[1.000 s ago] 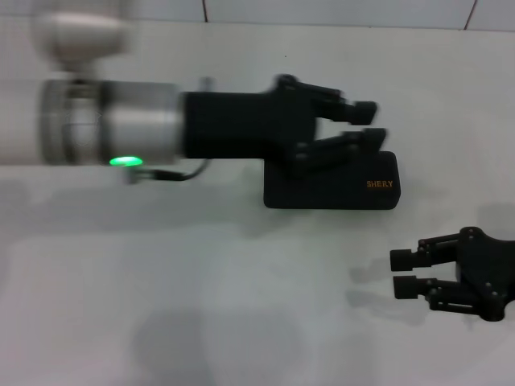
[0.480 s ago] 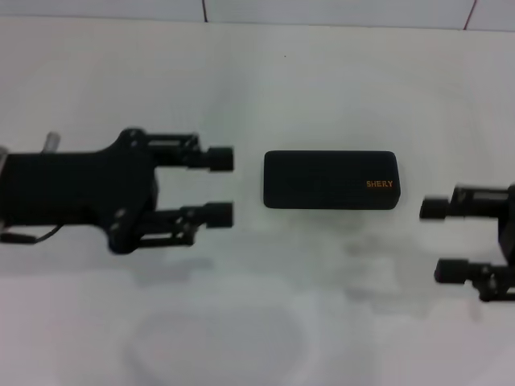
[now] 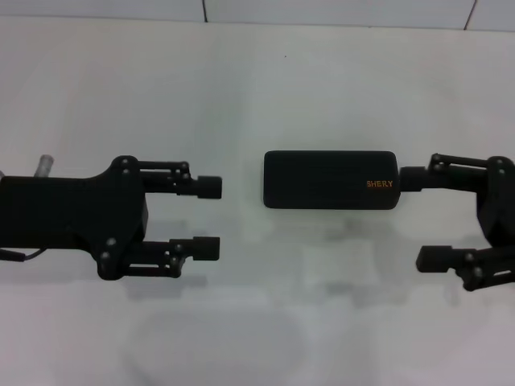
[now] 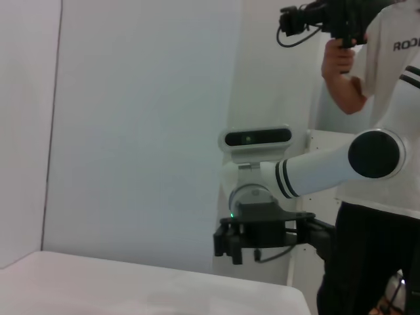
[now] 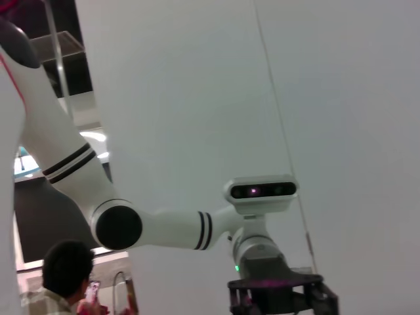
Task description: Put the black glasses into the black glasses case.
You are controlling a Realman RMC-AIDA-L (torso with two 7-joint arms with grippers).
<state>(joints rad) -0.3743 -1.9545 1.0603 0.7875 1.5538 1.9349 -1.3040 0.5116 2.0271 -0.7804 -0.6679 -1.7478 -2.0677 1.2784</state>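
Observation:
The black glasses case [image 3: 330, 180] lies shut on the white table, lid up, with orange lettering near its right end. The black glasses are not in view. My left gripper [image 3: 209, 217] hovers open to the left of the case, fingers pointing toward it, with a gap between. My right gripper [image 3: 420, 219] is open on the case's right side; its farther fingertip [image 3: 412, 178] sits right by the case's end. Nothing is between either pair of fingers. The left wrist view shows the right arm's gripper [image 4: 262, 239] far off, and the right wrist view shows the left arm's gripper [image 5: 282, 295].
The white table [image 3: 257, 88] runs to a tiled wall at the back. A person [image 4: 374, 164] holding a camera stands beside the robot in the left wrist view, and another person [image 5: 65, 275] is in the right wrist view.
My left gripper has pulled back to the left, off the case, which now lies fully uncovered. My right gripper has moved up beside the case's right end and opened wider.

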